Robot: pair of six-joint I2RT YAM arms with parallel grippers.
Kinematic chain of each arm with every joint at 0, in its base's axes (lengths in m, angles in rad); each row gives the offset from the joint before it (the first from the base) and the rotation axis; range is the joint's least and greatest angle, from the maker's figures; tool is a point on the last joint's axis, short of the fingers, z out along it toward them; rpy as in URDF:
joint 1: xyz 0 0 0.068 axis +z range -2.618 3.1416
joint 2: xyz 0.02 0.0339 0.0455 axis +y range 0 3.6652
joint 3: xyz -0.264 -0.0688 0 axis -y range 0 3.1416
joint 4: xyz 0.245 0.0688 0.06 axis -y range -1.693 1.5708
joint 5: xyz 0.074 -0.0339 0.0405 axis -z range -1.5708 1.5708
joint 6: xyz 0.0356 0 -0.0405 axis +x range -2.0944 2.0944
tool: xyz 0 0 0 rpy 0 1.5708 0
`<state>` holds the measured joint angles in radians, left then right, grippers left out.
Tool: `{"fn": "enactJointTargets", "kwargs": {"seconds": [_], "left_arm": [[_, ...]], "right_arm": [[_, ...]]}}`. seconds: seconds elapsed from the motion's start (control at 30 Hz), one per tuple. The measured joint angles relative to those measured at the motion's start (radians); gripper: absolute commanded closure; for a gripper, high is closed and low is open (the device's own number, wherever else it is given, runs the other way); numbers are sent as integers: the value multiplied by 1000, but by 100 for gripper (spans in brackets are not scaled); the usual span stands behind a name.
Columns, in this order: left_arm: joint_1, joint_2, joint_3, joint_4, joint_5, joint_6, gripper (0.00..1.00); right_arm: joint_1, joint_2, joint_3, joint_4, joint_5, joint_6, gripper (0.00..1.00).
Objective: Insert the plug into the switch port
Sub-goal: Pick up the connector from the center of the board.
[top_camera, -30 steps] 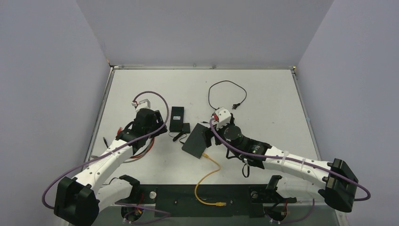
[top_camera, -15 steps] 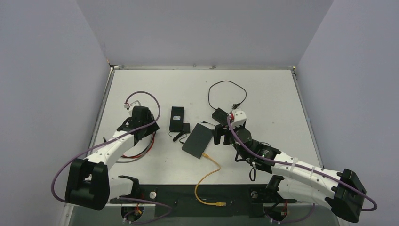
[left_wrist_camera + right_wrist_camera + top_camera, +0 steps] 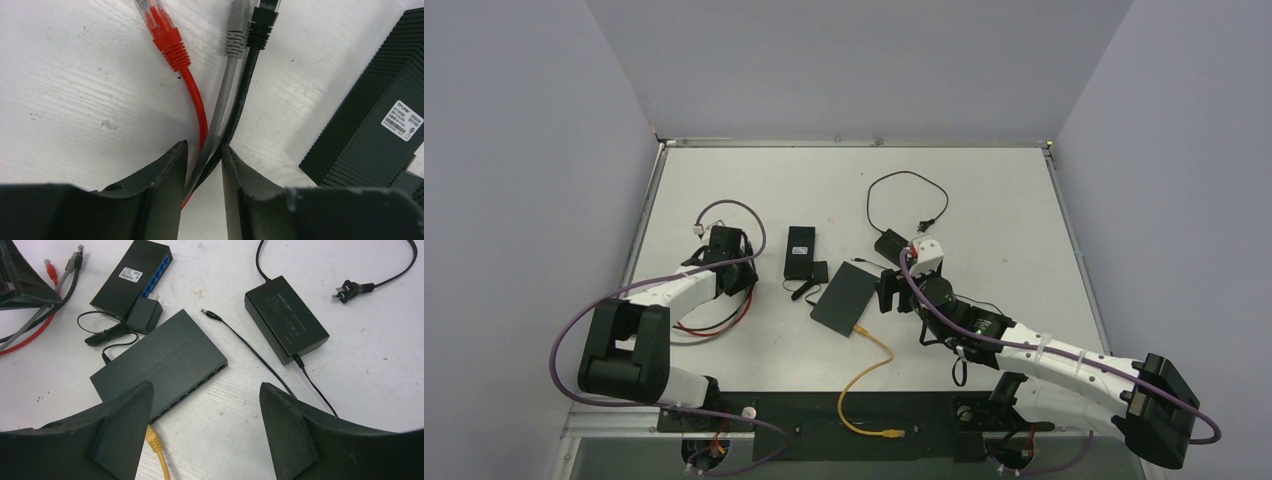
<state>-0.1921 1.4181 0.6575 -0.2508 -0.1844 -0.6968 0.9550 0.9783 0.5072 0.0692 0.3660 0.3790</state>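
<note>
As the left fingers [image 3: 160,190] straddle grey cable, black cable and red cable together, clamp unclear, all may lift; right fingers [image 3: 117,430] wide open, empty.

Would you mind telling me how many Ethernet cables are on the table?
4. The red cable, grey cable and black cable run between the left gripper fingers; the yellow cable meets the large switch.

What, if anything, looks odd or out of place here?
The left gripper straddles three cables at once: the grey Ethernet cable, the black Ethernet cable and the red Ethernet cable run together between its jaws. A clean single-cable grip looks unlikely. Nothing looks spilled or damaged.
</note>
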Motion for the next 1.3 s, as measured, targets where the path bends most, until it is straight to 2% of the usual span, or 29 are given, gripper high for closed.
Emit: {"fn": "enactJointTargets", "kwargs": {"seconds": [0.3,0.57,0.9,1.1,1.3], "left_arm": [[5,19,13,24,32,2,100],[6,-1,16,14,35,2,100],[5,-162,17,-31,46,26,100],[-36,-245,23,-53,138,64,100],[-151,-316,35,-60,267,105,100]], "right_arm": [[0,16,-9,13,-14,0,28],[0,17,-9,17,-16,0,28],[0,17,-8,19,-16,0,27],[0,13,-8,4,-31,-4,18],[0,-14,-6,-14,-40,1,14]]}}
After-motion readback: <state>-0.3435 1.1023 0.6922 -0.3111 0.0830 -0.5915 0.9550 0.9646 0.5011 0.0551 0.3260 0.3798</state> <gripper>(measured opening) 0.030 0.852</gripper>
